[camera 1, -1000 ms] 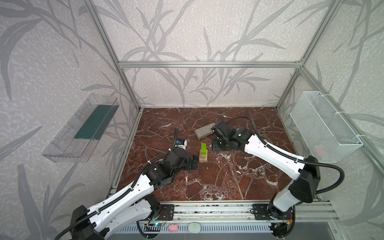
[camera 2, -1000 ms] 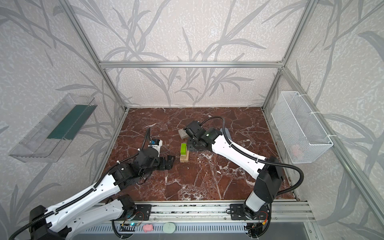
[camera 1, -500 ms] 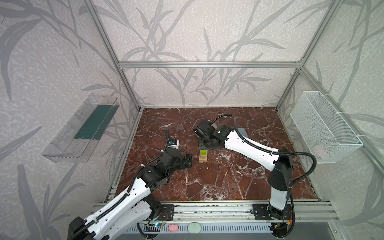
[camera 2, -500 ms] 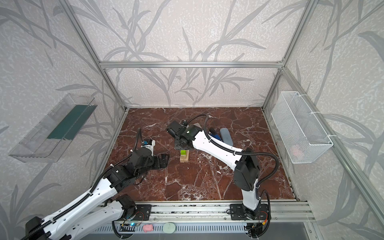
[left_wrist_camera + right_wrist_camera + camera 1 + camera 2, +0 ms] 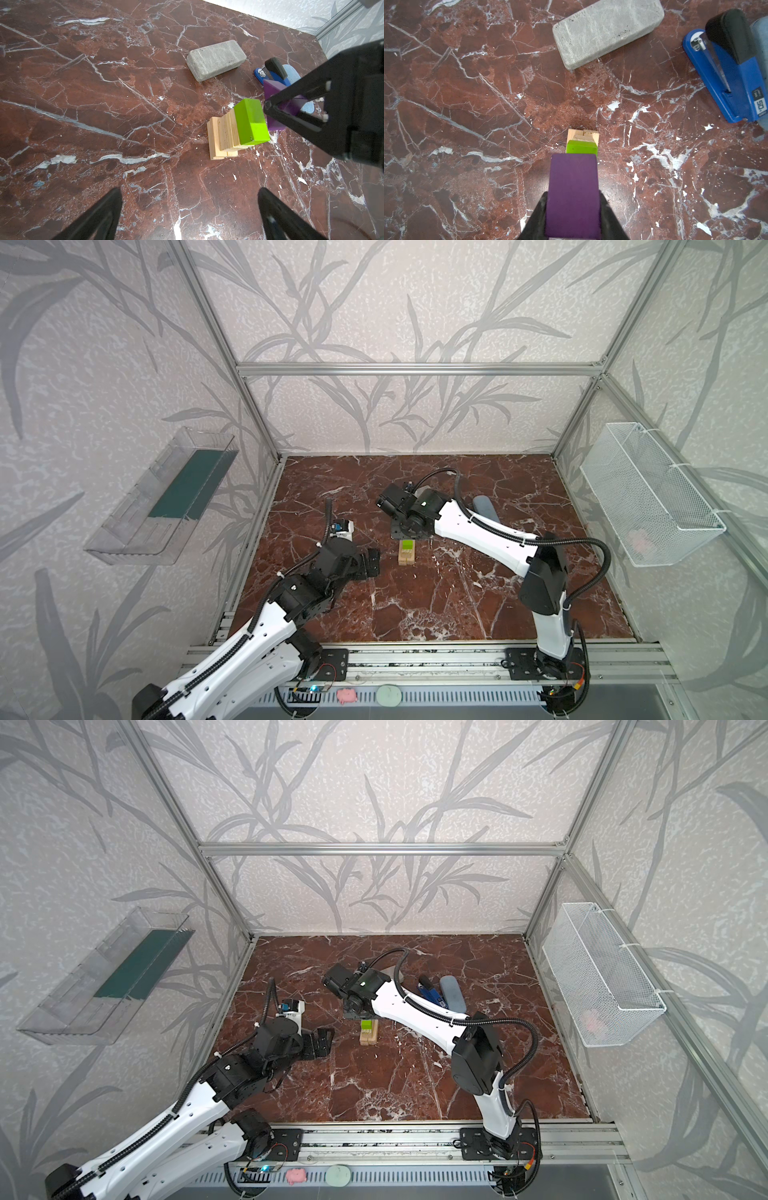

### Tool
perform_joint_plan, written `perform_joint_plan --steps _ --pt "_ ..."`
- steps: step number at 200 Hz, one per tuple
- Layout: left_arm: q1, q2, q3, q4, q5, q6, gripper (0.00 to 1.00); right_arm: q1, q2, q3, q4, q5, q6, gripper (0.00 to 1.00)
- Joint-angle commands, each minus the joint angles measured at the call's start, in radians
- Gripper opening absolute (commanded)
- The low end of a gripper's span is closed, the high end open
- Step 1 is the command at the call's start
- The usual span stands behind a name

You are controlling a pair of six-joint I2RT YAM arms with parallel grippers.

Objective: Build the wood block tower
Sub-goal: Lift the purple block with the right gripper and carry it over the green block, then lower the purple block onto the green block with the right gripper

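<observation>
The tower (image 5: 406,556) (image 5: 368,1036) stands mid-table: crossed layers of pale wood blocks (image 5: 223,135) (image 5: 583,134) with a lime green block (image 5: 250,122) (image 5: 581,147) on top. My right gripper (image 5: 573,196) (image 5: 409,531) (image 5: 356,1011) is shut on a purple block (image 5: 573,187) (image 5: 274,91). It holds that block close by the green one, at about the tower's top. I cannot tell whether the two touch. My left gripper (image 5: 190,191) (image 5: 370,564) (image 5: 322,1042) stands wide open and empty, left of the tower.
A speckled grey slab (image 5: 216,60) (image 5: 608,31) lies behind the tower. To its right lie a blue-and-black stapler (image 5: 733,72) (image 5: 430,992) and a grey-blue oval object (image 5: 453,992). A wire basket (image 5: 648,493) hangs on the right wall, a clear tray (image 5: 166,497) on the left.
My right gripper has swung left from near the grey slab to the tower, carrying the purple block. The left gripper has drawn back a little to the left, still open.
</observation>
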Motion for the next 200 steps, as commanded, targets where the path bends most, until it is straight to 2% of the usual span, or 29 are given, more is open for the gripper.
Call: perform_joint_plan --steps 1,200 --pt "0.005 -0.008 -0.018 -0.013 -0.018 -0.002 0.99 0.005 0.017 0.027 -0.029 0.028 0.015 0.19" --pt "0.008 -0.007 -0.023 -0.005 -0.010 -0.009 0.99 0.003 0.059 0.001 -0.014 0.031 0.024 0.19"
